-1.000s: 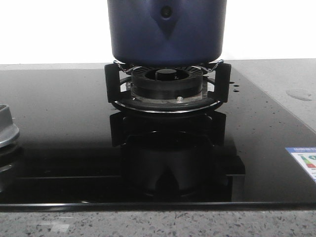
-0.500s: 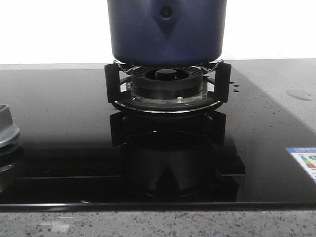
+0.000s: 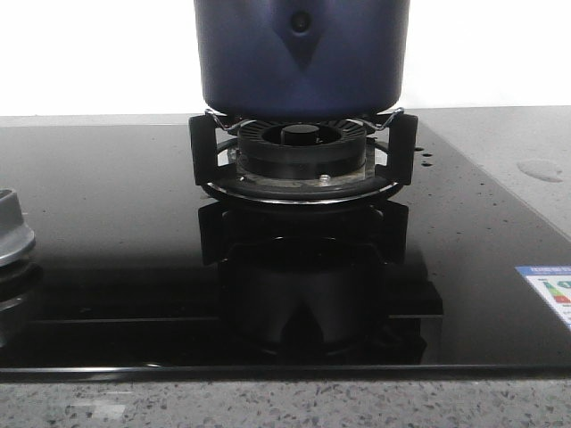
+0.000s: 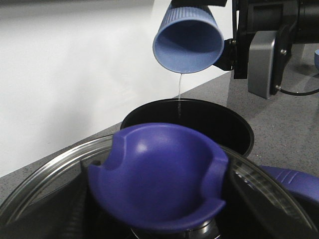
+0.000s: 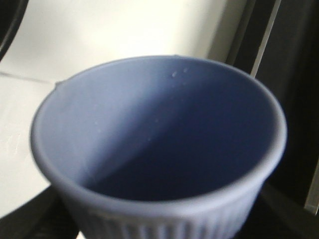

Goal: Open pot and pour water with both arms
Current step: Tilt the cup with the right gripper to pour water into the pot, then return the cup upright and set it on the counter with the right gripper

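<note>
Pouring nears its end: right jaws tip the cup (image 4: 188, 39) over the pot (image 4: 199, 119); left jaws' grip unseen; next, righting it.

Even, bright light is seen in the front view, where the white wall (image 3: 98, 53) behind is blown out. The burner (image 3: 302, 160) is mirrored sharply in the glossy black hob (image 3: 107, 223), and a soft sheen is carried on the pot (image 3: 302, 53). In the left wrist view the cup (image 4: 188, 36) is rendered fairly sharp, as is the lid (image 4: 159, 179) close to the lens. The right wrist view is soft throughout, with the cup shaded inside against a pale, overexposed background.
</note>
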`<state>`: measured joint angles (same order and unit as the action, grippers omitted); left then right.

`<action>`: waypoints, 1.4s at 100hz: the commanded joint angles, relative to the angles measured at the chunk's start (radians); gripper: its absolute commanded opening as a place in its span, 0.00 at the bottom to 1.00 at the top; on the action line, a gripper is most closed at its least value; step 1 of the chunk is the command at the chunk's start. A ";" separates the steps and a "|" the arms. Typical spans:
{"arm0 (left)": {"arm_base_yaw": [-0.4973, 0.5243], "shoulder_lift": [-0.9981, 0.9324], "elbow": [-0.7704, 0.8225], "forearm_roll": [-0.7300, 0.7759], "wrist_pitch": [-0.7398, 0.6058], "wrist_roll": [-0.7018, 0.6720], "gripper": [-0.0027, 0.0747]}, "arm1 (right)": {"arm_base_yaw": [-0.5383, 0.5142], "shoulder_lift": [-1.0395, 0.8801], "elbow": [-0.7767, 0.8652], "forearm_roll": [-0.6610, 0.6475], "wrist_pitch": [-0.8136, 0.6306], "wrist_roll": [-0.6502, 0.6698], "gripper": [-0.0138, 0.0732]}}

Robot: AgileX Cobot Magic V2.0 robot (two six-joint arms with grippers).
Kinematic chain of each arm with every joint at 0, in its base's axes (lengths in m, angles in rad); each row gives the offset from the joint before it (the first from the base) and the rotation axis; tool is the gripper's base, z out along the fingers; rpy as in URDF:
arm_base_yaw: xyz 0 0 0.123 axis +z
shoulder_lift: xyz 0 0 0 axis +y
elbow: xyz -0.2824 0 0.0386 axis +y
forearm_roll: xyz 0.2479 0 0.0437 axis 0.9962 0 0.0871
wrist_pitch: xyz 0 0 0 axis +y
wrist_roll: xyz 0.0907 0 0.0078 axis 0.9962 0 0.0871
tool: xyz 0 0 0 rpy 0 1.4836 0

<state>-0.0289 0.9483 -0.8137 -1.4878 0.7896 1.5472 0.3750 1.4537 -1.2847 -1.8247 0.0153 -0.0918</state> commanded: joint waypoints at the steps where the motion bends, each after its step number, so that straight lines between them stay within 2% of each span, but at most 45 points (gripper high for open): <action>1: 0.000 -0.015 -0.034 -0.088 0.007 -0.002 0.41 | 0.001 -0.037 -0.037 -0.057 0.040 -0.001 0.48; 8: 0.000 -0.015 -0.034 -0.088 0.007 -0.002 0.41 | 0.001 -0.037 -0.037 -0.005 0.040 0.064 0.48; 20: 0.000 -0.015 -0.034 -0.088 0.007 -0.002 0.41 | 0.001 -0.037 -0.037 0.125 0.071 0.310 0.48; 41: 0.000 -0.015 -0.034 -0.092 0.007 -0.002 0.41 | 0.004 -0.083 -0.037 0.318 0.209 0.648 0.48; 53: 0.000 -0.015 -0.034 -0.096 0.007 -0.002 0.41 | -0.011 -0.132 -0.035 0.462 0.336 0.765 0.48; 60: 0.000 -0.015 -0.034 -0.096 0.007 -0.002 0.41 | -0.049 -0.164 -0.019 0.555 0.360 0.770 0.48; 70: 0.000 -0.015 -0.034 -0.096 0.007 -0.002 0.41 | -0.139 -0.220 0.072 0.629 0.275 0.788 0.48; 90: 0.000 -0.015 -0.034 -0.096 0.007 -0.002 0.41 | -0.393 -0.303 0.348 0.630 -0.051 0.991 0.48; 100: 0.000 -0.015 -0.034 -0.096 0.007 -0.002 0.41 | -0.478 -0.307 0.480 0.639 -0.188 1.029 0.48; 119: 0.000 -0.013 -0.034 -0.096 0.007 -0.002 0.41 | -0.503 -0.298 0.606 0.643 -0.240 1.027 0.48; 140: 0.000 0.015 -0.034 -0.112 0.018 -0.002 0.41 | -0.503 -0.288 0.631 0.642 -0.231 1.027 0.48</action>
<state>-0.0289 0.9640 -0.8137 -1.4943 0.7920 1.5472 -0.1221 1.1779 -0.6307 -1.1830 -0.1770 0.9284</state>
